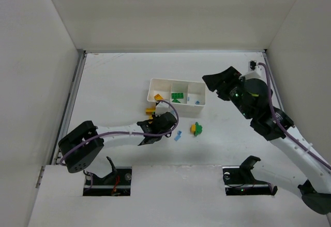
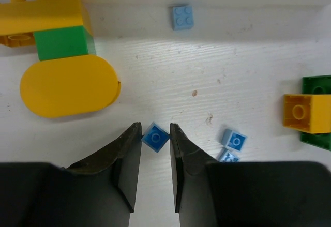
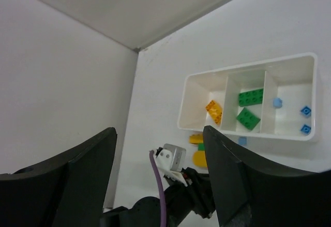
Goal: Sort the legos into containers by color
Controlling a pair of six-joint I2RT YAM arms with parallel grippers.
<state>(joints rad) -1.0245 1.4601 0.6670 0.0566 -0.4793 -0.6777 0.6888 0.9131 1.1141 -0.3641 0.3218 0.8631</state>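
Note:
My left gripper (image 2: 155,134) (image 1: 160,135) is down on the table, shut on a tiny blue lego (image 2: 155,136) pinched by its corners between the fingertips. Two more small blue legos (image 2: 235,140) (image 1: 178,135) lie just to its right. A yellow and green lego cluster (image 2: 64,69) (image 1: 151,109) sits by the white tray (image 1: 153,90) (image 3: 184,108). Another yellow-on-green lego (image 2: 310,113) (image 1: 196,129) lies further right. The tray's containers hold a yellow-orange brick (image 3: 214,111), two green bricks (image 3: 248,118) and small blue bricks (image 3: 305,111). My right gripper (image 1: 213,85) (image 3: 159,134) hangs open and empty beside the tray's right end.
A light blue brick (image 2: 181,17) (image 3: 242,141) lies on the table against the tray's near wall. White walls enclose the table on three sides. The left arm's purple cable (image 1: 173,110) loops above its wrist.

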